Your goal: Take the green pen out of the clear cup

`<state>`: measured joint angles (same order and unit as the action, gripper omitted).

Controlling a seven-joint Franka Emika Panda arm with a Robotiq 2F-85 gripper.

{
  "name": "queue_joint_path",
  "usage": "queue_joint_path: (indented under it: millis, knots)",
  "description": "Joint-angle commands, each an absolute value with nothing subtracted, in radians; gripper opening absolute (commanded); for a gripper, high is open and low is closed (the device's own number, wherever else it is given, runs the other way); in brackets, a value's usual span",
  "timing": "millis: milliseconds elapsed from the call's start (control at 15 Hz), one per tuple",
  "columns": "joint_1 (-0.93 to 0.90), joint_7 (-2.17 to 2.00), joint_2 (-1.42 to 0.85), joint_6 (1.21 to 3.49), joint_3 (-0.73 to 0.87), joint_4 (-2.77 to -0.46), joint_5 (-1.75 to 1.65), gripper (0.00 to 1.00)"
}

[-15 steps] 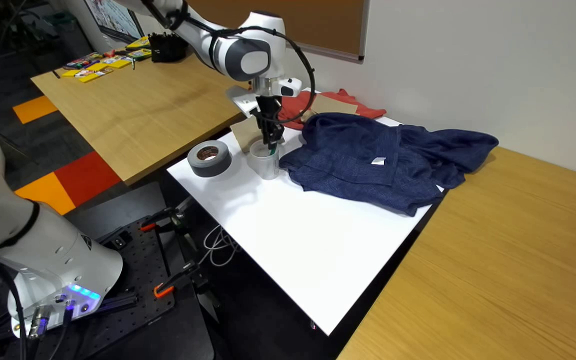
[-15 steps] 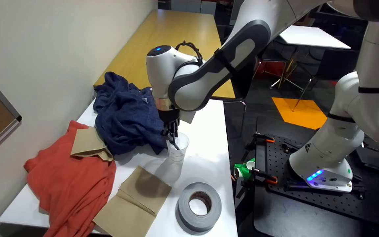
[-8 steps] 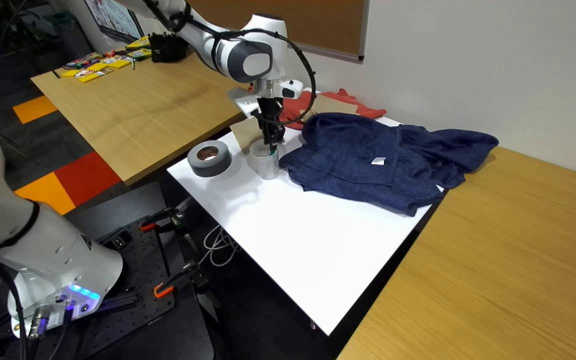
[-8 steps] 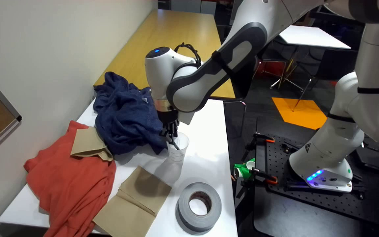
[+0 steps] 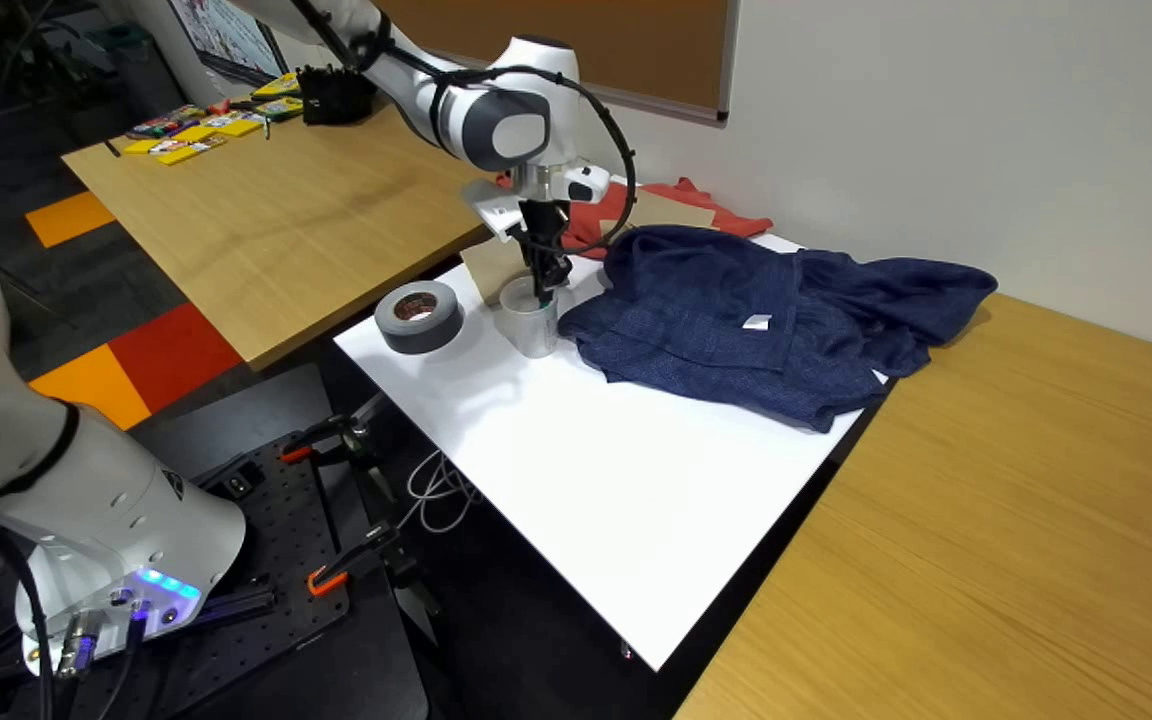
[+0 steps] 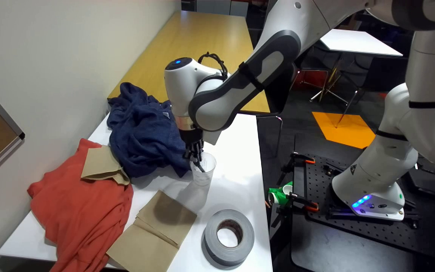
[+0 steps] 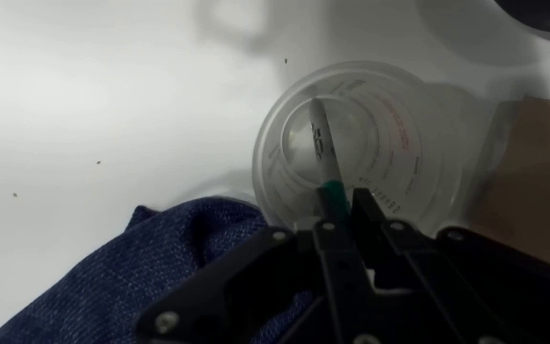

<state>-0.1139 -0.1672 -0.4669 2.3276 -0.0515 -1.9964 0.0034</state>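
Fingers (image 7: 364, 206) clamp the green pen (image 7: 327, 160), which slants down into the clear cup (image 7: 396, 162).

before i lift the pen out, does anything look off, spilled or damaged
Only something minor: in the wrist view, a few dark specks stand out against the white table; crumbs or marks, I can't tell. The clear cup stands upright, with the green pen leaning in it. I see no spill or damage.
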Motion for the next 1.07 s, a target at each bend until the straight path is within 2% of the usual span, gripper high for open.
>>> queue_joint_path:
  millis: [0,400,1000]
  knots:
    - [-0.132,-0.21,-0.444,2.306,-0.036,-2.011,-0.008,0.03]
    - [-0.125,-0.221,-0.268,2.314,-0.051,-2.16,0.015,0.03]
    - [-0.107,-0.295,0.121,2.341,-0.069,-2.373,0.034,0.03]
